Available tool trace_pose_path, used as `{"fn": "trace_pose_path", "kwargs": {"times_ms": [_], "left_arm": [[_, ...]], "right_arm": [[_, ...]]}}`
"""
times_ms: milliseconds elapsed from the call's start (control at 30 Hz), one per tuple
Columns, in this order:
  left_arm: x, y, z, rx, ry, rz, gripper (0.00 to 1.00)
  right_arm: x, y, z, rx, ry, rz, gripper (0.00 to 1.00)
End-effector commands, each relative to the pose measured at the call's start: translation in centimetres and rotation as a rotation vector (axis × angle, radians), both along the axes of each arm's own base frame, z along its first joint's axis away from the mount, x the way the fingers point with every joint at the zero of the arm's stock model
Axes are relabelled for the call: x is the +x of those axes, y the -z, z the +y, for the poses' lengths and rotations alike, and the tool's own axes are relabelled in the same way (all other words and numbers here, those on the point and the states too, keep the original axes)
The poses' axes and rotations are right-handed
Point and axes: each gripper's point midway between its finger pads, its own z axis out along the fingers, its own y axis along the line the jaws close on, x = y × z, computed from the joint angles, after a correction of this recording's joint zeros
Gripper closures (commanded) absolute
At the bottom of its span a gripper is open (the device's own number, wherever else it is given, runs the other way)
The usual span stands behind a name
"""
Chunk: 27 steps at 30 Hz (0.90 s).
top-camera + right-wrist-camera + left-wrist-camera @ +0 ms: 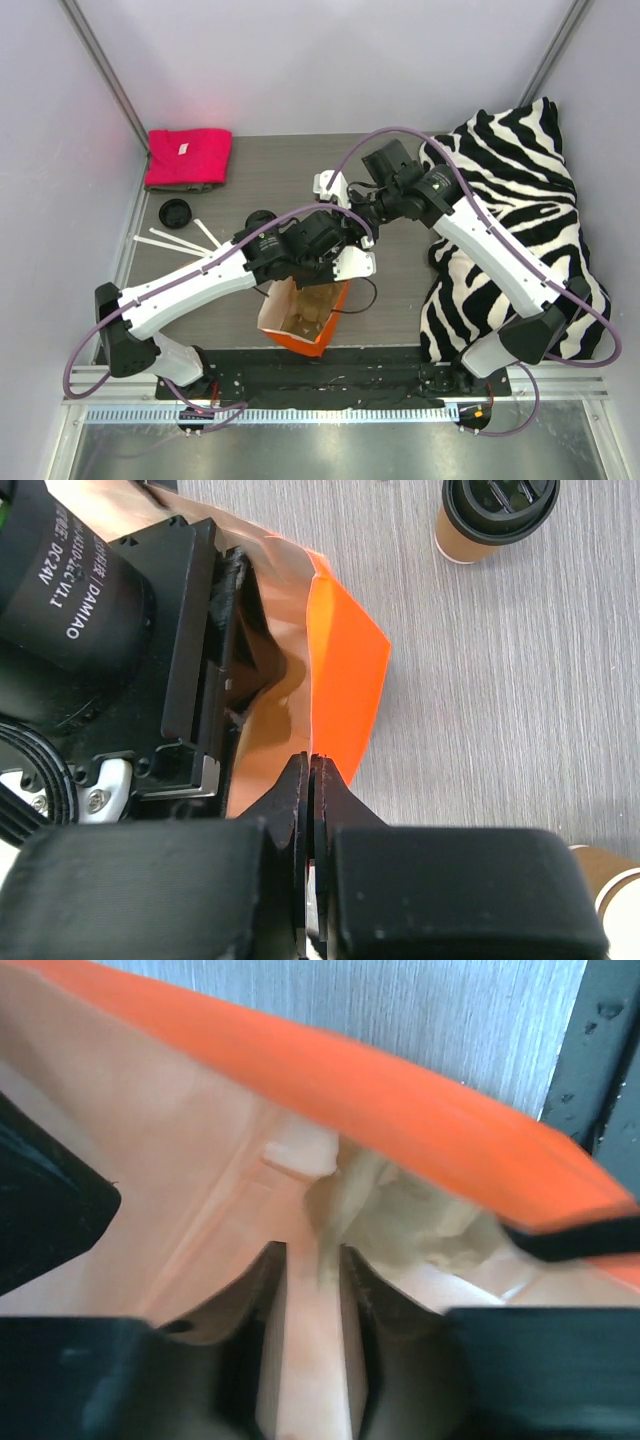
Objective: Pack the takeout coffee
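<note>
The small brown kraft-paper cup with the round black plastic lid [497, 515] stands upright on the grey wood-grain table [480, 680], outside the tall orange paper bag [345, 670] and apart from it. The right gripper [312, 775] is clenched on the bag's rim. The left gripper [312, 1260] sits inside the bag mouth, jaws parted astride a fold of the wall and, as far as the view shows, not clamping it. In the top view the cup lies just beyond the left wrist, on the bag's far-left side, with its axis vertical. The left arm is judged the nearer for the pick.
</note>
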Motion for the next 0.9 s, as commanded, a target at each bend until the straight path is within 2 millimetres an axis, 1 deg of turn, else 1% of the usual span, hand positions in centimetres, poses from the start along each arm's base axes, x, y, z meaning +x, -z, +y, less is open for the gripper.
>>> {"fn": "trace_pose_path", "kwargs": {"times_ms": [0, 100, 200, 433, 500, 567, 600, 700, 767, 800, 867], "left_arm": [[0.1, -2.1, -0.3, -0.060, -0.024, -0.008, 0.61], [0.1, -3.2, -0.5, -0.091, -0.024, -0.014, 0.51], [-0.1, -4.2, -0.9, -0.116, -0.027, -0.002, 0.48], [-1.4, -7.8, -2.1, -0.221, 0.019, -0.018, 0.46], [-1.7, -8.6, -2.3, -0.232, 0.032, -0.038, 0.39], [-1.7, -9.0, -2.3, -0.225, 0.030, -0.046, 0.37], [-1.8, -9.6, -2.0, -0.222, 0.027, -0.045, 0.37], [-1.9, -10.2, -1.7, -0.219, 0.027, -0.043, 0.38], [-2.2, -11.0, -1.3, -0.239, 0.034, -0.054, 0.38], [-2.2, -11.3, -1.2, -0.249, 0.038, -0.061, 0.38], [-2.4, -12.1, -0.6, -0.274, 0.041, -0.080, 0.38]], "right_arm": [[-0.2, -2.1, -0.1, 0.059, -0.014, -0.066, 0.99], [-0.2, -2.1, -0.1, 0.062, -0.014, -0.069, 0.99], [-0.3, -2.0, 0.0, 0.062, -0.019, -0.067, 0.99], [-0.1, -1.5, -0.3, 0.048, -0.011, -0.074, 0.99], [0.0, -1.3, -0.4, 0.040, -0.002, -0.076, 0.99], [0.2, -1.2, -0.6, 0.035, 0.010, -0.076, 0.99], [0.1, -1.1, -0.6, 0.033, 0.019, -0.068, 0.99], [0.2, -0.9, -0.8, 0.030, 0.039, -0.055, 0.99], [0.2, -0.9, -1.0, 0.034, 0.050, -0.050, 0.99], [0.2, -0.5, -1.2, 0.027, 0.054, -0.044, 0.99], [0.3, -0.7, -1.5, 0.036, 0.070, -0.054, 0.99]]}}
